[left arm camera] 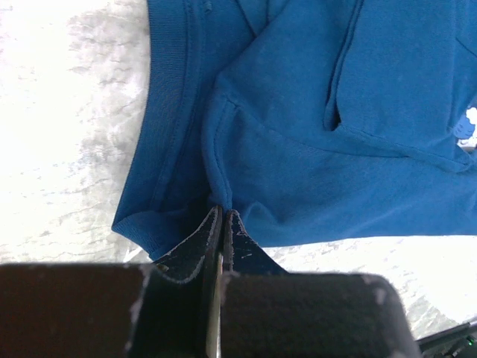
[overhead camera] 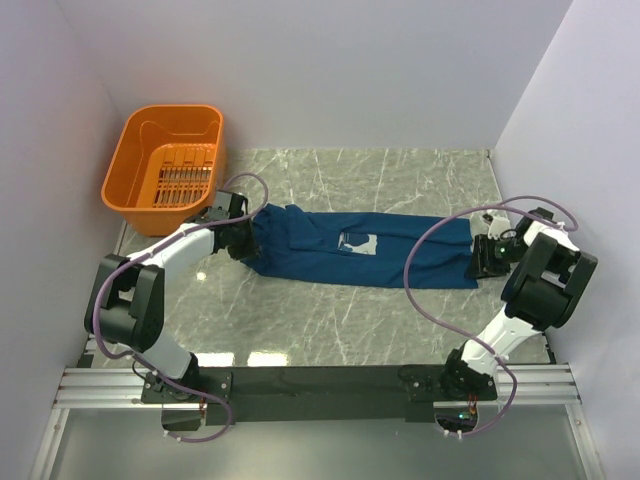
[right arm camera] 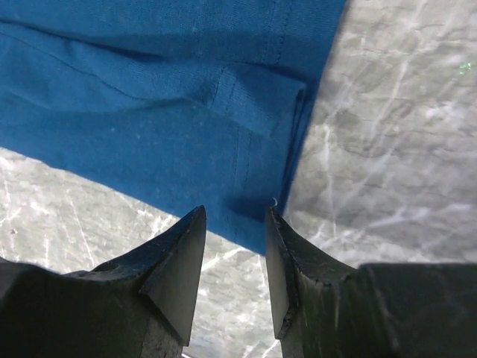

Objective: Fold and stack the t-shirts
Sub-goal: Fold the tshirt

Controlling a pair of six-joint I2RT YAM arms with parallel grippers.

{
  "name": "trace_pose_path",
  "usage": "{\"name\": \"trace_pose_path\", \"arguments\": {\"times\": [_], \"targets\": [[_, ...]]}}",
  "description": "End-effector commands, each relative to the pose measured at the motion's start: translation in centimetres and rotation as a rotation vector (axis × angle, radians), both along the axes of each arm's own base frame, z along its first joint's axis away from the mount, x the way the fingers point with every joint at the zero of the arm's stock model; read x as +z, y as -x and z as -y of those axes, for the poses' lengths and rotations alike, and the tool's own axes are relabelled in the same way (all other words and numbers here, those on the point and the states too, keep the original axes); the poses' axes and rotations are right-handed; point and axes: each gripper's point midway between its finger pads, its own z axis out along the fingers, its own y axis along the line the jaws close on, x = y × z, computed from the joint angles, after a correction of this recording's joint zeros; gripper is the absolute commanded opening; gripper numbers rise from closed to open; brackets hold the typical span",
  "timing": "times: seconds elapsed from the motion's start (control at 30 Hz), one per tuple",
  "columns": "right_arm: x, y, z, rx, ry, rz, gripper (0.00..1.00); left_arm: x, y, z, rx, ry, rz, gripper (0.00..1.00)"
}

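The dark blue t-shirt (overhead camera: pixel 330 258) lies across the middle of the marble table as a long folded strip, its pale chest print (overhead camera: pixel 357 243) facing up. My left gripper (overhead camera: pixel 246 240) is at the shirt's left end. In the left wrist view, that gripper (left arm camera: pixel 222 213) is shut on a pinched fold of the t-shirt (left arm camera: pixel 313 149) beside the ribbed collar band (left arm camera: pixel 168 127). My right gripper (overhead camera: pixel 482 258) sits at the shirt's right end. In the right wrist view it is open (right arm camera: pixel 235 212), and the hem corner of the t-shirt (right arm camera: pixel 149 112) lies just beyond its fingertips, ungripped.
An orange plastic basket (overhead camera: pixel 130 185) stands at the back left, close behind the left arm. Purple cables loop over both arms. White walls close in the table on the left, back and right. A black rail (overhead camera: pixel 320 382) runs along the near edge.
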Motion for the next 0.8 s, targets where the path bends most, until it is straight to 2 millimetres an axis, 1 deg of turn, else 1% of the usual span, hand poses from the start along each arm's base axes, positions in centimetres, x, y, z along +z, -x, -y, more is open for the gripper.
{"name": "trace_pose_path", "arguments": {"times": [0.0, 0.1, 0.27, 0.4, 0.47, 0.57, 0.67, 0.7, 0.77], "targets": [[-0.7, -1.0, 0.1, -0.018, 0.048, 0.0, 0.44, 1.7, -0.6, 1.1, -0.027, 0.049, 0.061, 0.04], [-1.1, -1.4, 0.6, -0.055, 0.074, -0.018, 0.43, 1.6, -0.5, 0.9, -0.024, 0.044, 0.06, 0.04], [-1.1, -1.5, 1.5, -0.095, 0.139, -0.014, 0.42, 1.7, -0.5, 1.0, -0.023, 0.047, 0.063, 0.04], [-0.2, -1.6, 1.5, -0.091, 0.155, 0.019, 0.42, 1.7, -0.4, 1.1, -0.027, 0.049, 0.061, 0.04], [0.1, -1.6, 1.6, -0.089, 0.164, 0.028, 0.45, 1.8, -0.5, 1.1, -0.027, 0.051, 0.064, 0.04], [-0.6, -1.4, 1.3, -0.083, 0.154, -0.004, 0.46, 1.7, -0.5, 1.1, -0.028, 0.052, 0.063, 0.04], [-1.6, -1.3, 0.5, -0.071, 0.143, -0.027, 0.46, 1.7, -0.5, 1.1, -0.028, 0.052, 0.063, 0.04], [-1.8, -1.4, 0.0, -0.058, 0.141, -0.033, 0.46, 1.6, -0.4, 1.0, -0.026, 0.05, 0.061, 0.04], [-2.2, -1.3, -0.3, -0.06, 0.133, -0.039, 0.45, 1.7, -0.4, 1.2, -0.029, 0.051, 0.064, 0.04]]}}
